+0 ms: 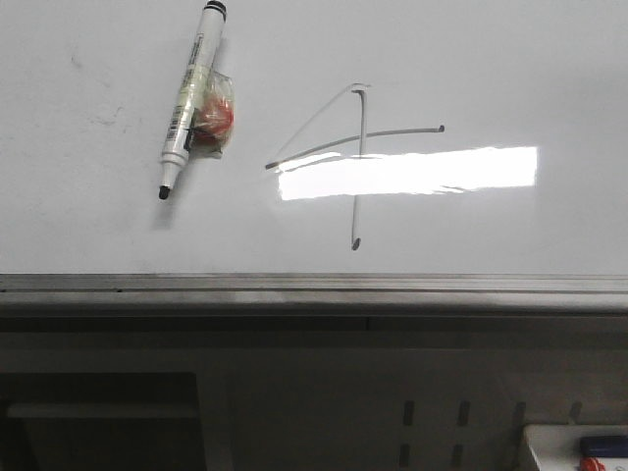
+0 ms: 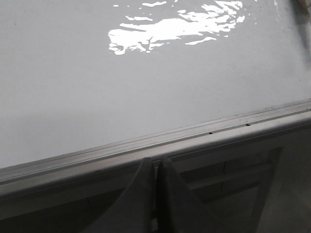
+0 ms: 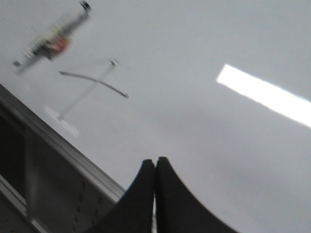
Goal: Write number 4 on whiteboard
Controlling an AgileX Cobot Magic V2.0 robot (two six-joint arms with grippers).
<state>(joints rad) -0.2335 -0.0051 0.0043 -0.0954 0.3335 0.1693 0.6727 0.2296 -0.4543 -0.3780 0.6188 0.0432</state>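
Both grippers are sitting with fingers pressed together and holding nothing: the left gripper (image 2: 156,167) is hanging just over the grey rim (image 2: 160,141) of the whiteboard (image 2: 97,87), and the right gripper (image 3: 155,167) is hovering over bare board, well apart from the number 4 (image 1: 358,157). That 4 is lying complete in the board's middle, glare crossing its vertical stroke, while the uncapped marker (image 1: 191,93) is resting to its left, so the writing seems finished and only pulling the arms clear remains.
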